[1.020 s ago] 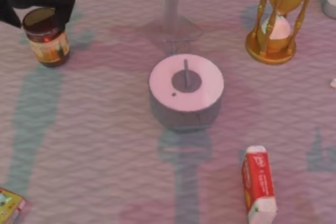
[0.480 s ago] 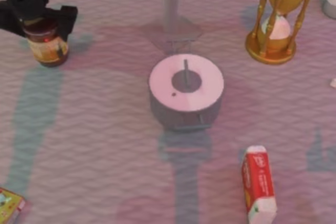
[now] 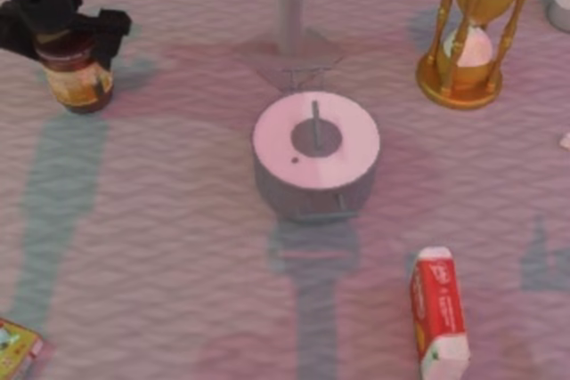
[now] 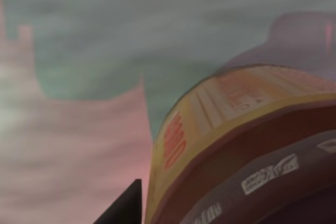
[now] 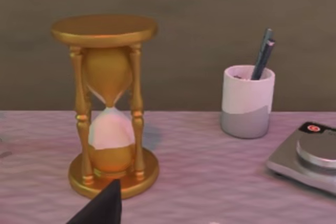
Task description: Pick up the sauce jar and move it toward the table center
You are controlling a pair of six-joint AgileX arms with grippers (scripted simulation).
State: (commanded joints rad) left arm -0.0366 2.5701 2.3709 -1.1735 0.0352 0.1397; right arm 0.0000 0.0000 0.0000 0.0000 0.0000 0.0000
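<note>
Presently, the small round brown-lidded, yellow-labelled sauce jar [image 3: 78, 76] is being clamped at its lid by the black left gripper [image 3: 61, 26], best lifted straight before being carried centreward.

Grey cylinder [image 3: 316, 156] blocking the table center [image 3: 178, 220].

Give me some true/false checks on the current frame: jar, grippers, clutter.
1. The left gripper sits over the small round brown-lidded sauce jar. True.
2. The jar stands at the table center. False: it is near the far left corner.
3. The red and white carton lies flat. True.
4. The golden hourglass has tipped over. False: it stands upright.
5. The round white-topped grey cylinder touches the jar. False: they are well apart.
</note>
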